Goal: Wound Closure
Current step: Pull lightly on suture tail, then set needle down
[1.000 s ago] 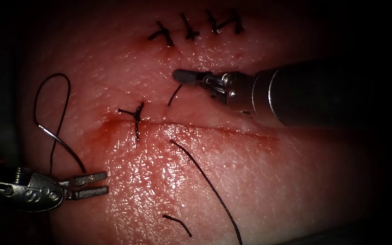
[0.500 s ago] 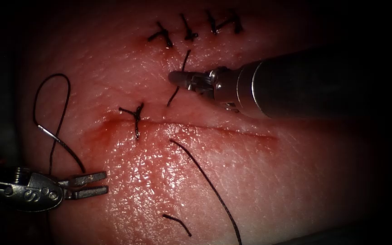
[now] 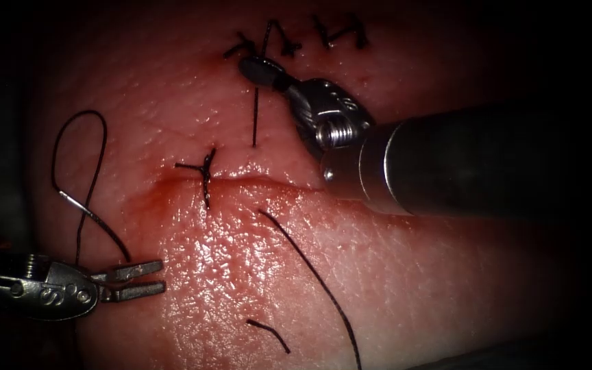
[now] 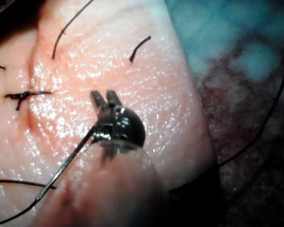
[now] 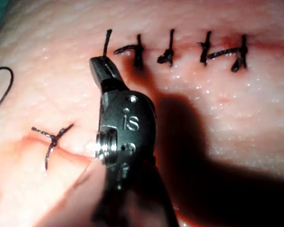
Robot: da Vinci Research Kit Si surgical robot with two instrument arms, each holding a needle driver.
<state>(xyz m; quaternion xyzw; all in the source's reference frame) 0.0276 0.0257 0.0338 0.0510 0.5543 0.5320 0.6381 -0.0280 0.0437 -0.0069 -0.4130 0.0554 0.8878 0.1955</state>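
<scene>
My right arm's small metal tool is clamped on the thin black thread. The thread runs straight down from the jaws into the pink, wet pork tissue, just above the long red cut, toward its left end. In the last second I lifted this tool up and away from the cut, and the thread went straight.

My left arm's metal tool sits low on the left with its jaws apart, holding nothing. The thin curved silver needle lies loose on the tissue just above that tool, past the left end of the cut. I don't think it is stuck in.

To pull well, I should go slowly and in line with the thread, so it doesn't tear the soft tissue. I must stay clear of the row of dark finished knots right beside my jaws, and not tug the small black knot on the cut.
</scene>
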